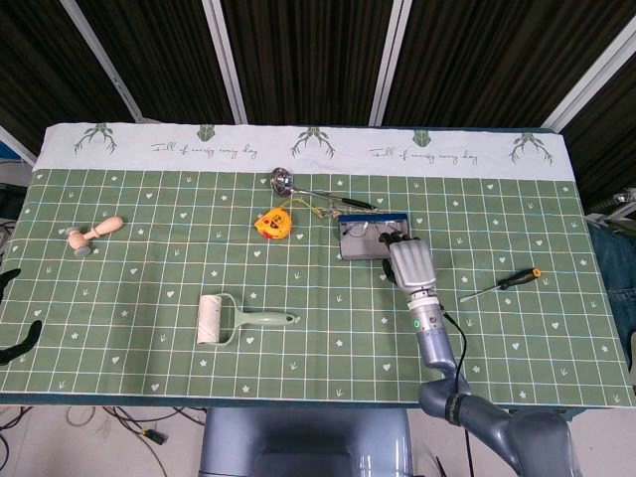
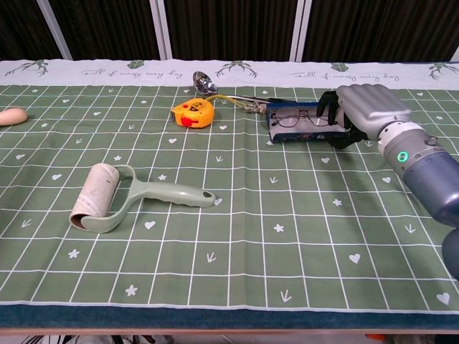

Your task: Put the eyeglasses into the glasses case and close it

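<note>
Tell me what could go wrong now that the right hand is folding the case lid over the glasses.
The eyeglasses appear to sit high in the glasses case, so the lid under the right hand might press on the frame or fail to shut. The case could also slide toward the ladle close behind it or the tape measure to its left, since nothing braces it.

eyeglasses (image 2: pixel 290 117) inside blue, half-closed glasses case (image 2: pixel 301 134).

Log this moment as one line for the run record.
phase: closing case | right hand: fingers on glasses case lid, folding it | eyeglasses: in case | lid: not yet shut | left hand: open, still
</note>
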